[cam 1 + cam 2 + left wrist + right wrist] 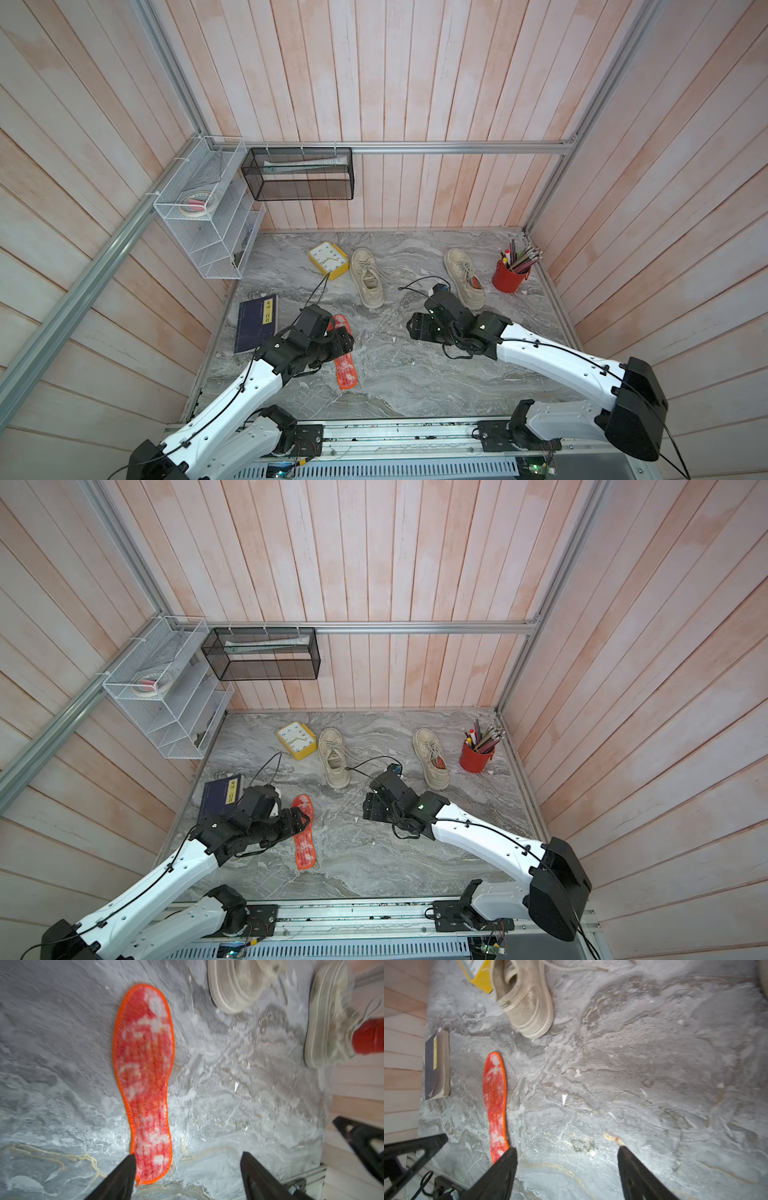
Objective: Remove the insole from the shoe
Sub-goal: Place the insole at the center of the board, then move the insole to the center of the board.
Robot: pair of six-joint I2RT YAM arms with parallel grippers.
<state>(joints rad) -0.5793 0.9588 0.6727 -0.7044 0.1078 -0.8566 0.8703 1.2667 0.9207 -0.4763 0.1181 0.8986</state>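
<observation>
While the insole [345, 365] is lying flat on the table [415, 374], left of centre and well apart from both shoes, the removal step is looking complete for this piece.

- Left gripper [188, 1159]: hanging above the insole, jaws standing wide apart and gripping nothing. In the left wrist view one finger is showing just beside the insole's narrower end; whether it is touching cannot be told.
- Right gripper [566, 1150]: hovering over bare table to the right of the insole, jaws likewise spread and empty.
- Left shoe [368, 278]: sitting far of centre, its opening showing pale inside.
- Right shoe [463, 278]: sitting far right, something red showing in its opening, possibly a second insole. If so, the next move is likely calling for a reach into that opening and a pinch on a thin edge, with the shoe steadied.

Materials:
- Insole: thin, foot-shaped fabric, mottled red and white, orange stitched border, probably limp.
- Shoes: beige, soft-looking uppers, thick ribbed soles, loose laces trailing.
- Table: grey veined stone pattern, looking hard and smooth.
</observation>
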